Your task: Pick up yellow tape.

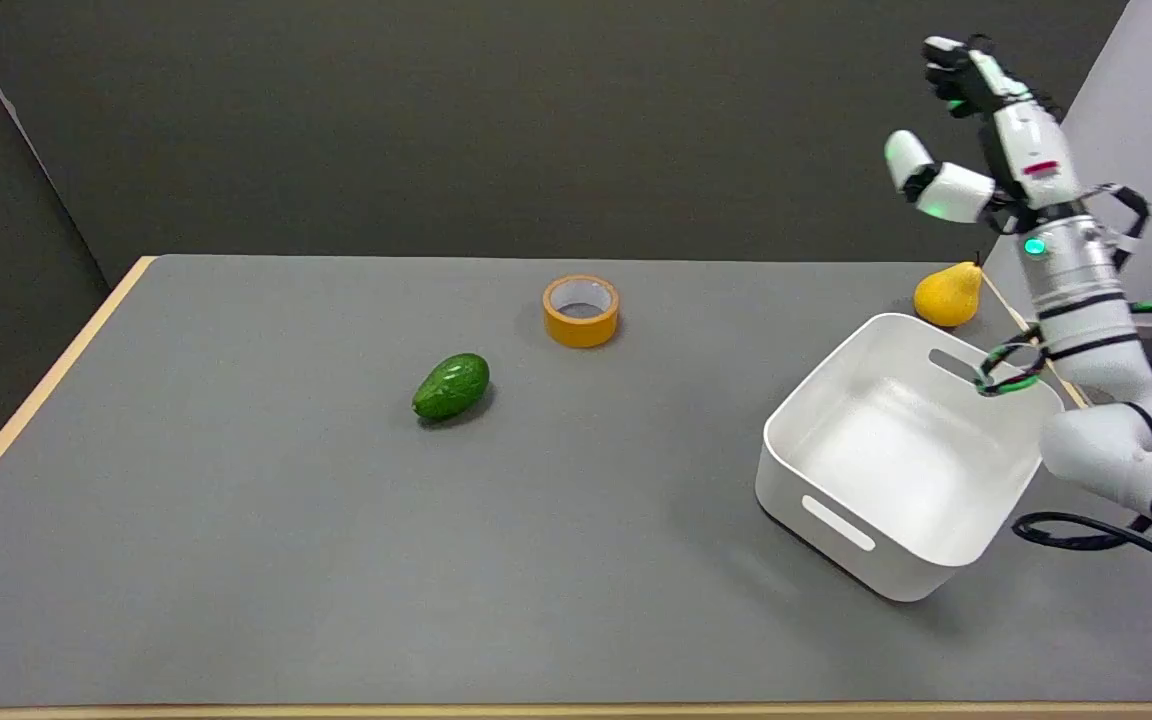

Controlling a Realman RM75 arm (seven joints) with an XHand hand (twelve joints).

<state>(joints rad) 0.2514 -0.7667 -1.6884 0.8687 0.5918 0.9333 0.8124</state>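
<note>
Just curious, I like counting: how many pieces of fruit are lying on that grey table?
2. A dark green avocado lies left of centre, near the yellow tape roll. A yellow pear sits at the far right edge, behind the white plastic bin, which looks empty.

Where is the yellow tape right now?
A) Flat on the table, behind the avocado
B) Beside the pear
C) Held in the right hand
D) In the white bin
A: the tape lies flat on the table, just beyond the avocado, while the right hand is raised in the air with nothing in it.
</note>
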